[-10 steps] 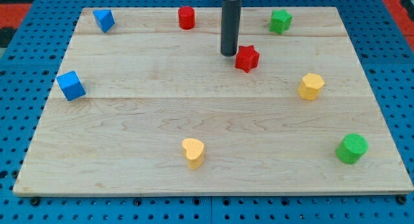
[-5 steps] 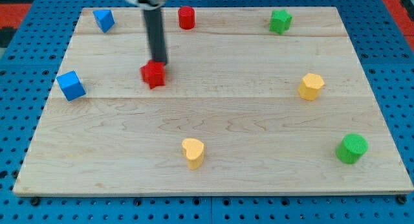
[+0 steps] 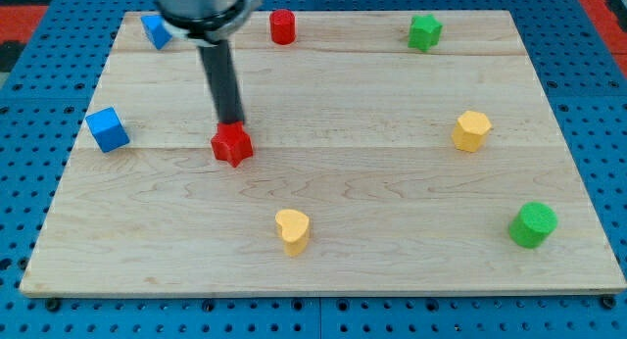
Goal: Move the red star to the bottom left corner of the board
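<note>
The red star (image 3: 232,145) lies on the wooden board (image 3: 392,182), left of centre. My tip (image 3: 230,121) rests just above the star's top edge in the view, touching or nearly touching it. The dark rod rises from there toward the view's top left. The board's bottom left corner (image 3: 44,275) is far below and left of the star.
A blue cube (image 3: 107,129) lies left of the star near the board's left edge. Another blue block (image 3: 156,30) is at the top left, partly behind the arm. A red cylinder (image 3: 283,26), green star (image 3: 424,31), yellow hexagon (image 3: 471,130), green cylinder (image 3: 533,224) and yellow heart (image 3: 293,230) lie elsewhere.
The red star has been pushed from right of centre to the left, then down the view. My tip followed it left and downward.
</note>
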